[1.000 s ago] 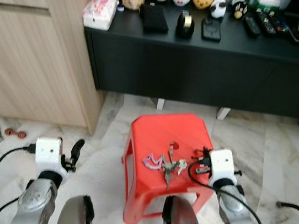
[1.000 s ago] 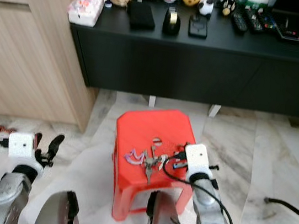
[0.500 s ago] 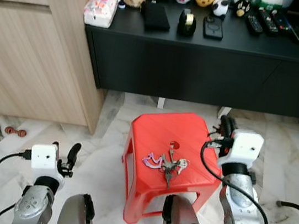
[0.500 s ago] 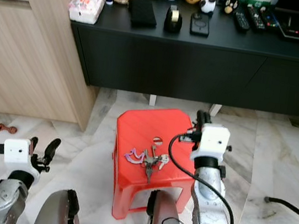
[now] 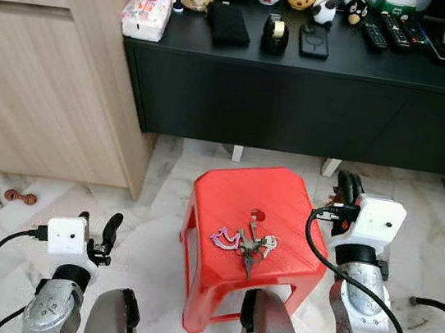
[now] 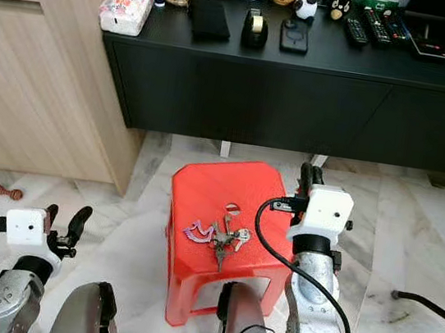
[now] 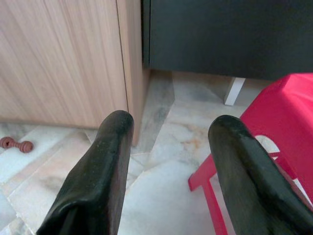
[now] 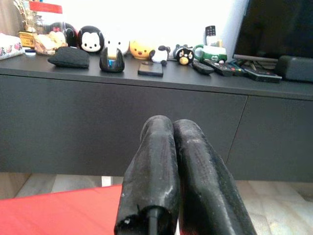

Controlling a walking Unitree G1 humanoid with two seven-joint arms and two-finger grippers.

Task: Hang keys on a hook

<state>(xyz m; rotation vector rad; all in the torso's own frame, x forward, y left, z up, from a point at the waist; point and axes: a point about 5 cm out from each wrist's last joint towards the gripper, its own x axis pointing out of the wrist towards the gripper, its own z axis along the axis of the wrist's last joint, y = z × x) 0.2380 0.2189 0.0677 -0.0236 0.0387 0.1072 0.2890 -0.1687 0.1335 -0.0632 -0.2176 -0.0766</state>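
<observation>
The left gripper (image 7: 168,147) is held low over the pale marble floor (image 5: 159,207) beside the light wooden cabinet (image 5: 44,75), its 2 black fingers spread wide with nothing between them. The bunch of metal keys with a pink tag (image 5: 243,242) is seen lying on top of the red plastic stool (image 5: 235,197). The right gripper (image 8: 168,147) is raised just right of the stool, fingers pressed together and empty, pointed at the long black sideboard (image 8: 122,112)
</observation>
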